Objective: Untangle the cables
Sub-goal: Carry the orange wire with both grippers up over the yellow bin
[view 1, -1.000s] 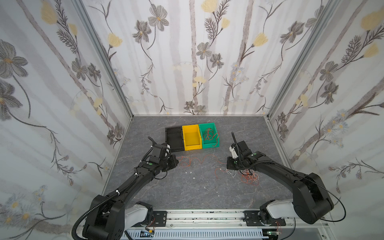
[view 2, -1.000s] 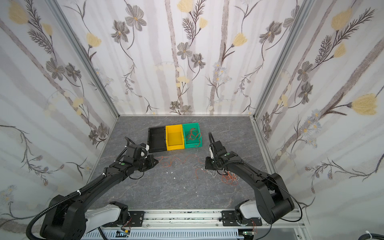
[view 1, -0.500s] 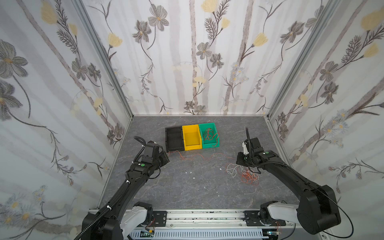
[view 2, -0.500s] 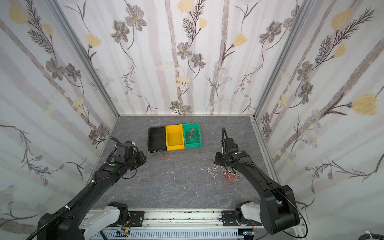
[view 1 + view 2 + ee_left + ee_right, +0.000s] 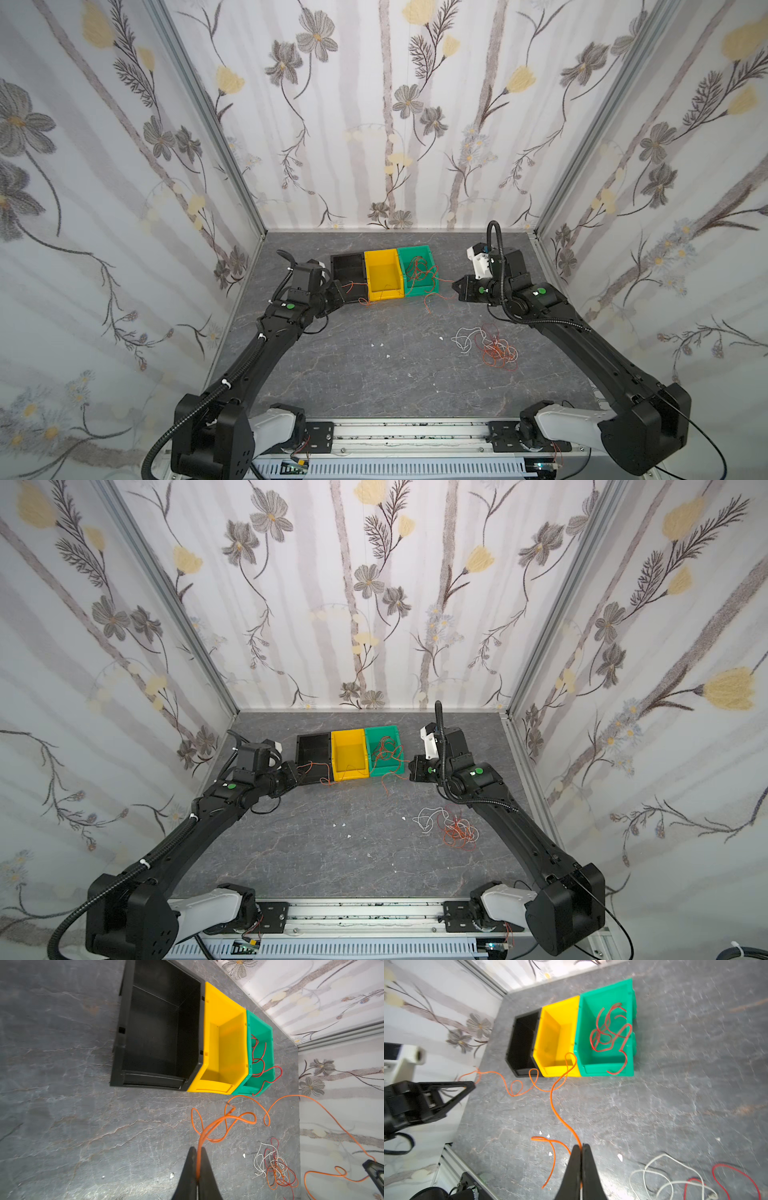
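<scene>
Left hand point(image 5: 197, 1150) pinches curly orange cable point(image 5: 241, 1115).

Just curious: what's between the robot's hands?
One orange cable, pinched by the left hand and right hand, looping over the table; the right wrist view shows it.

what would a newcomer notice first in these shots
One orange cable is strung between the left claw and right claw, both shut on it, in front of the black bin, yellow bin and green bin, which holds red cables. A red, orange and white tangle lies near the right arm.
</scene>
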`<act>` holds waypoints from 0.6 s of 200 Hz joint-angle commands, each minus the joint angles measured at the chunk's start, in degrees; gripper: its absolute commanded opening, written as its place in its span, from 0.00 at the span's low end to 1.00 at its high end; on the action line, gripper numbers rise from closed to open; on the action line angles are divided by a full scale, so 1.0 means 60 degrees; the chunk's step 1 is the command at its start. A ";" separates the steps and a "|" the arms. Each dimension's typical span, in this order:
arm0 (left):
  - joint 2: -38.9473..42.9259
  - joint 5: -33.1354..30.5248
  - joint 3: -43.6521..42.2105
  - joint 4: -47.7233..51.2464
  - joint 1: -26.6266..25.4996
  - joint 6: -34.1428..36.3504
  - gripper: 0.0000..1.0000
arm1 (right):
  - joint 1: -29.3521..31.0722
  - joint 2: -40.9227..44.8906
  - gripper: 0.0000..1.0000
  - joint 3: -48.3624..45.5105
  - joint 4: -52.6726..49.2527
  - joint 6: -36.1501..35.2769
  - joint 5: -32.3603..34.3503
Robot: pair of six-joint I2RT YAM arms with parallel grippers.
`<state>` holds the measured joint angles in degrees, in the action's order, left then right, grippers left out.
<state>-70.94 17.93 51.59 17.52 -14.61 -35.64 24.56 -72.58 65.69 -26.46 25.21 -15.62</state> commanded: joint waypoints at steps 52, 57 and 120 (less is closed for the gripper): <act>-0.3364 0.0589 0.2623 -0.0851 -0.0690 0.0274 0.02 | 0.0613 -0.1534 0.00 0.2159 0.1532 -0.0013 -0.1234; -0.3645 0.0598 0.2827 -0.0856 -0.0727 0.0271 0.02 | 0.0610 -0.1628 0.00 0.2218 0.1659 -0.0003 -0.1237; -0.6169 0.0584 0.4788 -0.0877 -0.0876 -0.0058 0.02 | 0.0654 -0.2582 0.00 0.2890 0.2865 0.0207 -0.2242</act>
<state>-104.84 21.47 77.30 12.71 -19.84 -34.79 28.29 -86.67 80.99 -14.87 25.85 -25.26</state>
